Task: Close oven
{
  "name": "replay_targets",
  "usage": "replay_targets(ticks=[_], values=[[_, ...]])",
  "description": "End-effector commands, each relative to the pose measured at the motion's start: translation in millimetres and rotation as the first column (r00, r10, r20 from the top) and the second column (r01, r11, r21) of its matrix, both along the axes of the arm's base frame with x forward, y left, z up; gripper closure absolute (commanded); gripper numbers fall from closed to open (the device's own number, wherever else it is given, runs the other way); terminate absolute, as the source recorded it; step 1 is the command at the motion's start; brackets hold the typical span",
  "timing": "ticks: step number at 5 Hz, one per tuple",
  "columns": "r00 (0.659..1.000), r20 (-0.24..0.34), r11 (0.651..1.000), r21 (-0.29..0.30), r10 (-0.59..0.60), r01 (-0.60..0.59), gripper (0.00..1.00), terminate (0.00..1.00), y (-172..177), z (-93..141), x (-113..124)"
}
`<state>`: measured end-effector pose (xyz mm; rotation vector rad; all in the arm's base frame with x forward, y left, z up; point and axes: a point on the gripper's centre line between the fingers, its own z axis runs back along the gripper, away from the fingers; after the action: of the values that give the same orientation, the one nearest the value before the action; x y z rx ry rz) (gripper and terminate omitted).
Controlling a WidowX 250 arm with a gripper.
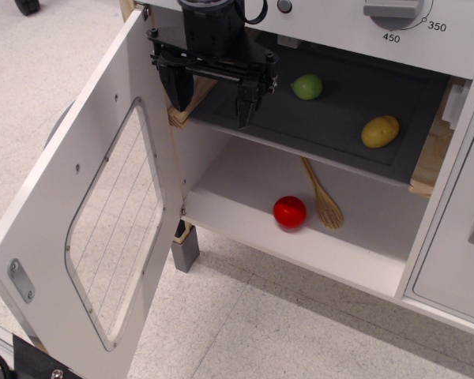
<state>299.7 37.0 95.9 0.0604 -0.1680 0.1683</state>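
The oven (316,213), a white toy kitchen unit, fills most of the view below and to the right of the gripper (212,101); its interior is exposed; the oven door (79,237) stands swung wide open, hanging down and to the left of the gripper, its rounded window crossed by thin wires and its inner face turned toward the camera; the dark grey tray (340,118) sits on the upper level, stretching away to the right from just beneath the gripper's tips; the black gripper hangs at the oven's upper left corner, near the hinge side, its two fingers spread apart with nothing between them, the left one in front of a wooden rail; a wooden spoon (322,197) lies on the white oven floor, down and to the right; a yellow lemon (380,132) rests far right on the tray; a red ball (290,212) sits on the floor beside the spoon; a green lime (306,87) lies on the tray, just right of the gripper.
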Motion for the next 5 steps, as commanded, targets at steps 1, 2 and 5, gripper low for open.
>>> replay_targets(ticks=[1, 2, 5], values=[[1.000, 0.000, 1.000, 0.000, 0.000, 0.000, 0.00, 0.00, 0, 0, 0], [1.000, 0.015, 0.997, -0.078, 0.017, -0.016, 0.00, 0.00, 11, 34, -21], [0.995, 0.016, 0.995, -0.011, 0.095, -0.095, 0.00, 0.00, 62, 63, -75]])
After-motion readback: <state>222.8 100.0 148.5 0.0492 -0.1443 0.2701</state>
